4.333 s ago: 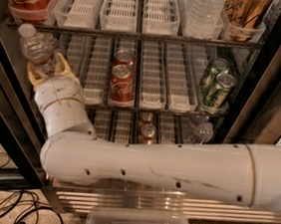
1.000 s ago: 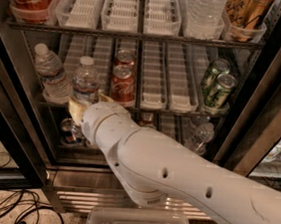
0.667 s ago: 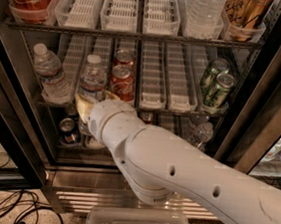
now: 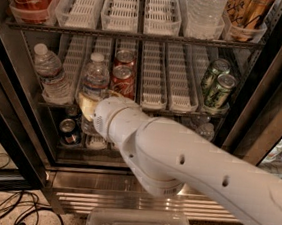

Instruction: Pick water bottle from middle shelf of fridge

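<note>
- The arm point(image 4: 191, 162) reaches in from the lower right.
- The gripper point(image 4: 87, 105) sits at the front edge of the middle shelf point(image 4: 152, 78); it is closed on the bottle.
- The water bottle point(image 4: 95, 75) is held upright between the gripper's fingers.

Warm, moderate light reaches the fridge point(image 4: 74, 178) from the front, and its white trays point(image 4: 154, 81) glow pale. The arm point(image 4: 191, 165) is brightest, almost washed out. The pincer point(image 4: 87, 105), at the middle shelf's point(image 4: 181, 111) front edge, left of centre, looks yellowish. The door frames point(image 4: 273, 98) go black. Soft glare streaks the grille point(image 4: 71, 200).
</note>
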Action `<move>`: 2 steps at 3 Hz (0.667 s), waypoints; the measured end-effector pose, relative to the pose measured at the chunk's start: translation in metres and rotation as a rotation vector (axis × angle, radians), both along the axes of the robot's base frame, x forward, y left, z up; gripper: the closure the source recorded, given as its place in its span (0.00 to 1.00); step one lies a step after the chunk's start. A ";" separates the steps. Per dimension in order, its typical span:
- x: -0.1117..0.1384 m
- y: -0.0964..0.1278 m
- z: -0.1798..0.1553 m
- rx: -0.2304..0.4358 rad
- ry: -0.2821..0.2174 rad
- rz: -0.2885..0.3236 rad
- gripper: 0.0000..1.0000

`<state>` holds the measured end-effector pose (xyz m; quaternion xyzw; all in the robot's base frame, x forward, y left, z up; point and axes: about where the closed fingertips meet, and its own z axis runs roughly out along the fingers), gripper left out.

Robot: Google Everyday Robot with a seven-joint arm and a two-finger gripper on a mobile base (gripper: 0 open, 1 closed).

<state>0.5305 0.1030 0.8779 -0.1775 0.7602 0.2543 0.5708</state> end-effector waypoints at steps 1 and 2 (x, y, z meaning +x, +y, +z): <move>0.002 0.002 0.004 -0.002 0.007 0.025 1.00; 0.002 0.002 -0.003 -0.002 0.007 0.026 1.00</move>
